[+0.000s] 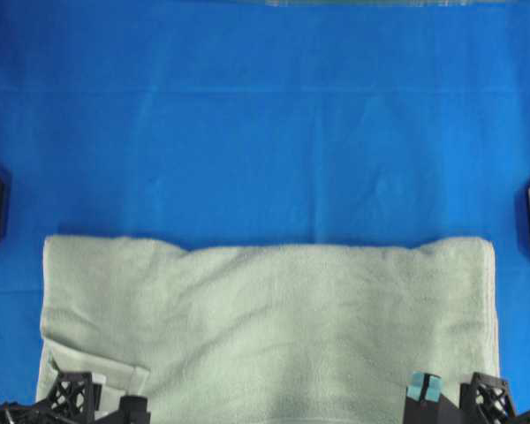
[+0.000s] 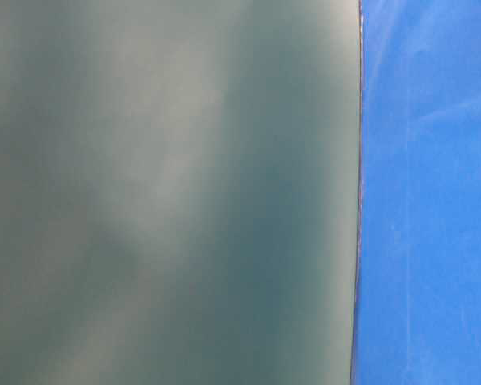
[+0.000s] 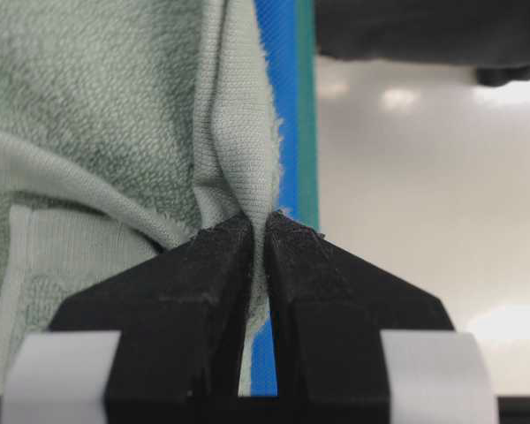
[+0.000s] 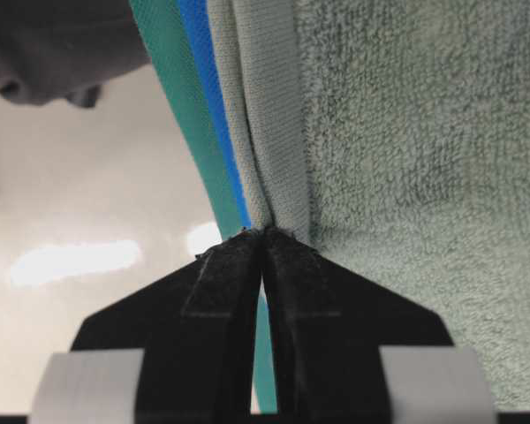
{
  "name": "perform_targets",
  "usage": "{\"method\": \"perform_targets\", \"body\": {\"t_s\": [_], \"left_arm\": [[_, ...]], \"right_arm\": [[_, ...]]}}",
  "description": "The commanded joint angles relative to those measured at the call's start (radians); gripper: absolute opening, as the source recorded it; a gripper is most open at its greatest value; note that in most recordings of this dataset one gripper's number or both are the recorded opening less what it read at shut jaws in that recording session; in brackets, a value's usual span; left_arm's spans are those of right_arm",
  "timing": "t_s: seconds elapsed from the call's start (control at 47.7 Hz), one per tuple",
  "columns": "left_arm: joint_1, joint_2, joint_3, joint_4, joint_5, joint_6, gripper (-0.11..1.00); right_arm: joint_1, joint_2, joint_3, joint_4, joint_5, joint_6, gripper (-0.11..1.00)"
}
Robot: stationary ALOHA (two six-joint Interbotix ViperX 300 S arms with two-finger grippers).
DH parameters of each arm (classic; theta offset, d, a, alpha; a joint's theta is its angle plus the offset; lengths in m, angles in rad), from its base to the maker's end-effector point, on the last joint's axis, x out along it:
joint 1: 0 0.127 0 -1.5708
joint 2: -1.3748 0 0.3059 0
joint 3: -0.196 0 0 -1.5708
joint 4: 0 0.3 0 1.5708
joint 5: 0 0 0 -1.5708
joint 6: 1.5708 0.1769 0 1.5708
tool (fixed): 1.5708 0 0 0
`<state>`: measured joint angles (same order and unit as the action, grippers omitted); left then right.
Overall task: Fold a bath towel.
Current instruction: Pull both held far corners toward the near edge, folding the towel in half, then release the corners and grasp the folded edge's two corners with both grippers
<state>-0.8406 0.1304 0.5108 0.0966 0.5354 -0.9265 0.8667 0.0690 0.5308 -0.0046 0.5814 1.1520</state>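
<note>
Nearest us, at the bottom edge of the overhead view, both grippers sit over the towel's [image 1: 274, 327] near edge. Our left gripper [image 3: 259, 231] has its jaws pinched tight on the flat woven hem, which rises in a narrow pleat between the black fingers [image 3: 203, 291]. Our right gripper [image 4: 263, 237] does the same at the other end: jaws closed on a doubled hem band, terry pile to the right of it.

From overhead, the left gripper [image 1: 106, 399] is at the towel's lower left corner, where a small flap lies turned over. The right gripper [image 1: 455, 397] is near the lower right corner.

The towel lies flat on the blue cloth [image 1: 265, 132], spanning most of the width in the near half. Its far edge runs roughly straight, with the left end slightly higher.

Beyond it, bare blue cloth reaches the far edge.

The table-level view is mostly a blurred grey-green surface, with blue cloth [image 2: 429, 192] to its right; we cannot tell more there.
</note>
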Motion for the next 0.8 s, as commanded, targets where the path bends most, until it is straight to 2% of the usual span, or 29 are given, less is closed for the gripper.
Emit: {"method": "perform_targets", "body": {"t_s": [0.0, 0.294, 0.482, 0.566, 0.608, 0.713, 0.776], "left_arm": [[-0.011, -0.015, -0.011, 0.003, 0.020, -0.018, 0.04], [0.002, -0.028, 0.031, 0.020, 0.026, -0.060, 0.04], [0.029, -0.029, 0.028, 0.021, 0.026, -0.061, 0.07], [0.040, -0.038, 0.025, 0.021, 0.035, -0.046, 0.27], [0.044, -0.052, 0.023, 0.021, 0.048, -0.040, 0.39], [0.066, -0.112, 0.014, 0.021, 0.124, -0.029, 0.69], [0.078, -0.147, 0.011, 0.023, 0.178, -0.017, 0.82]], "right_arm": [[0.011, -0.006, -0.025, -0.002, 0.006, 0.009, 0.03], [0.009, 0.000, -0.009, -0.032, 0.009, 0.064, 0.03], [0.003, 0.000, 0.006, -0.074, 0.008, 0.095, 0.03], [-0.003, -0.003, 0.005, -0.095, 0.014, 0.097, 0.04], [-0.006, -0.005, 0.003, -0.106, 0.021, 0.097, 0.08], [-0.009, -0.037, -0.005, -0.137, 0.074, 0.095, 0.39], [-0.009, -0.072, -0.006, -0.167, 0.117, 0.097, 0.55]]}}
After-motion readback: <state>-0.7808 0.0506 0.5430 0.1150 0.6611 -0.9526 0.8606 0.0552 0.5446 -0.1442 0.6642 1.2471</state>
